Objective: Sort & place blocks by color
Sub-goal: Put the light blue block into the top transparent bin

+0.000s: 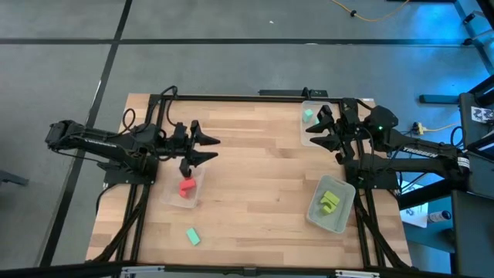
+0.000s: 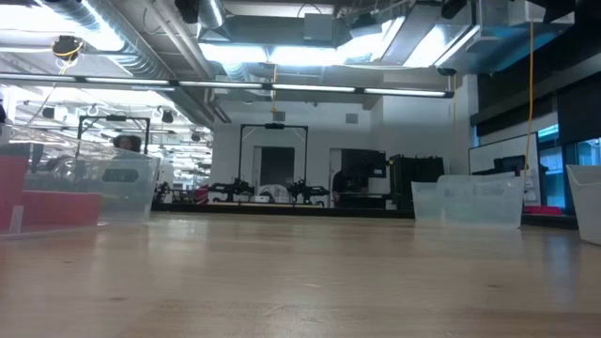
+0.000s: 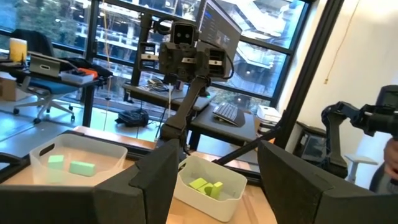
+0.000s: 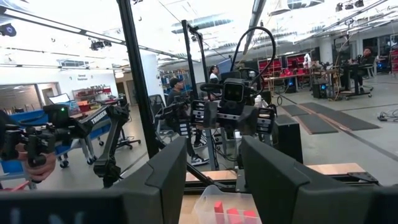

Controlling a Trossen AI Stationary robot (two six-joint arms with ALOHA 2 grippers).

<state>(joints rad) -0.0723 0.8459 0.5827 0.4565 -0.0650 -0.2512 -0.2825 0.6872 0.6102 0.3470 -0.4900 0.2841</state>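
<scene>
The left pincer [image 1: 210, 149] hangs over the left half of the desk [image 1: 255, 177], its two fingers spread with nothing between them, just beyond the clear tray [image 1: 187, 188] that holds the red blocks [image 1: 185, 188]. From above the reds merge into one patch, so their count is hard to read there; the right wrist view shows three of them [image 4: 227, 213], cut off by the picture's lower edge. The right pincer [image 1: 315, 124] waits at the far right of the desk beside a second tray [image 1: 307, 125], its fingers apart and empty. That arm covers much of this tray from above, where one mint block [image 1: 308, 115] shows whole and a second only in part; the left wrist view shows two [image 3: 69, 165] in it. A third tray [image 1: 332, 203] at the near right holds the yellow-green blocks [image 1: 329, 201], bunched so closely that their number is unclear. One mint block [image 1: 193, 236] lies loose on the bare desk near the front left, well apart from every tray. The low view shows tray walls, and red blocks through the clear one at the left edge; no pincer appears there
</scene>
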